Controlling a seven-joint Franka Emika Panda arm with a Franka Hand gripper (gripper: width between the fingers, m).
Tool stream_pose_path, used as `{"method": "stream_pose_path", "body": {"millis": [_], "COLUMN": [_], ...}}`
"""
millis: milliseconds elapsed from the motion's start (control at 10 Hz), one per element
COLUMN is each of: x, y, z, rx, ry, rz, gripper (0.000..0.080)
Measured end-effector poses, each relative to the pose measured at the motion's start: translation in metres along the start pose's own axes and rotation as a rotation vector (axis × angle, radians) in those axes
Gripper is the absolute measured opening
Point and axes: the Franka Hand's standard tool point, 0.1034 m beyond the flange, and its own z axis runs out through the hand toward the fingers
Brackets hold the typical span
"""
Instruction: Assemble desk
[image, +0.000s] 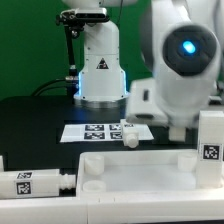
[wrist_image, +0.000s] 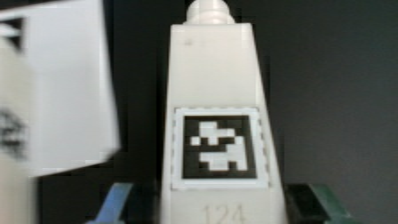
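Note:
In the wrist view a white desk leg (wrist_image: 214, 110) lies lengthwise between my fingers, with a black-and-white tag on its upper face and a round peg at its far end. My gripper (wrist_image: 224, 206) is closed on the leg's near end. Another white tagged part (wrist_image: 54, 95) lies beside it. In the exterior view the tabletop panel (image: 140, 170) lies in front, one leg (image: 35, 184) at the front left, one (image: 128, 135) by the marker board and one (image: 210, 145) at the right. The arm's body hides my gripper there.
The marker board (image: 100, 131) lies flat on the black table in the middle. The arm's white base (image: 100, 65) stands behind it. The arm's bulky upper part (image: 180, 70) fills the exterior view's right.

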Motion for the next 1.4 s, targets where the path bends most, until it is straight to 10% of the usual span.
{"method": "stream_pose_path", "body": {"millis": [300,700,1100,1400], "x": [-0.028,-0.018,-0.008,-0.002], "y": [0.021,0.017,0.019,0.019], "z": [-0.083,-0.098,-0.197,-0.196], "rx": [0.059,0.067,0.105,0.118], "ry": [0.194,0.456,0.716,0.923], "rz": [-0.044,-0.076,-0.162,-0.164], "gripper": [0.0284,0.0285,0.0285,0.0285]}}
